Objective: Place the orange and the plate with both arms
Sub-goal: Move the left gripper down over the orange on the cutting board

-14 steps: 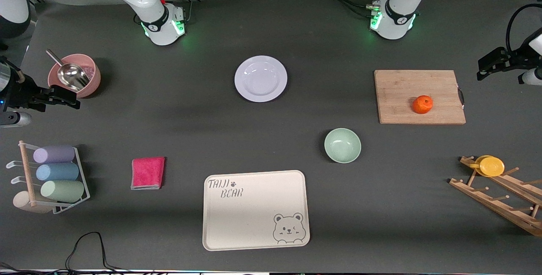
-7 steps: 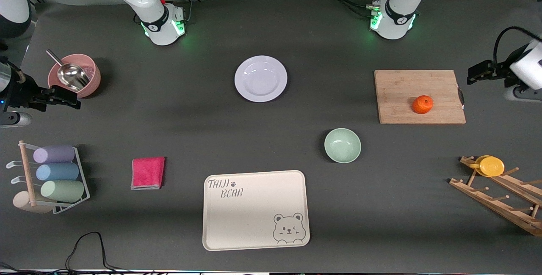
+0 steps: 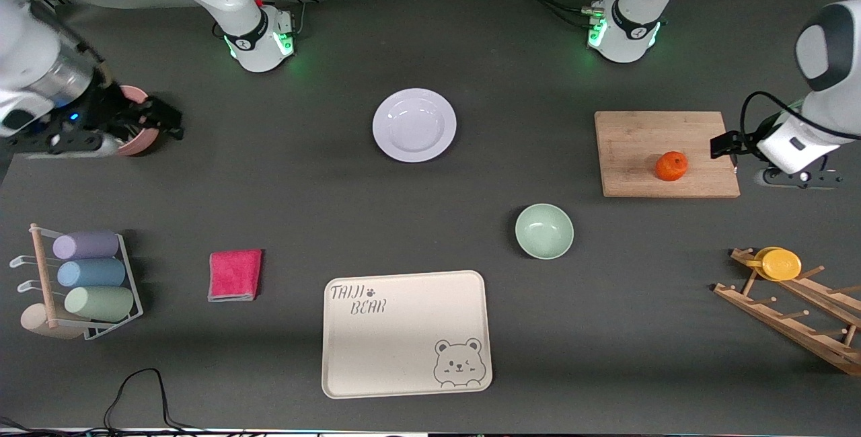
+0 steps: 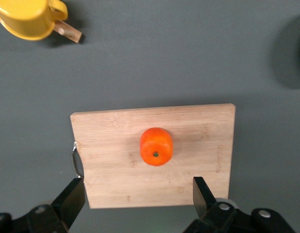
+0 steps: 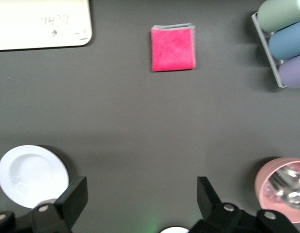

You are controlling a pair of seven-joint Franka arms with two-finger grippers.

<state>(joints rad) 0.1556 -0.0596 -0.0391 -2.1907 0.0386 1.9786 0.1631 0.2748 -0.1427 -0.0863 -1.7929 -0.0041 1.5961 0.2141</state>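
**Both pincers open, nothing held**

Orange [image 3: 671, 165] sits on the board [image 3: 632, 154], toward the left arm's end of the surface [image 3: 303, 208]. In the left wrist view it lies near the board's middle, stem spot facing up.

Left pincer [image 3: 718, 146] hangs over the board's handle edge, still high above the orange, not touching it. Fingers [image 4: 72, 199] spread wide, empty.

Plate [image 3: 414, 125] lies flat mid-surface, near the arm bases, farther from the front camera than the green bowl [image 3: 544, 230] and tray [image 3: 405, 333].

Right pincer [image 3: 165, 117] is over the pink bowl's [image 3: 138, 144] edge at the right arm's end, well apart from the plate. Fingers [image 5: 74, 199] wide apart, empty.
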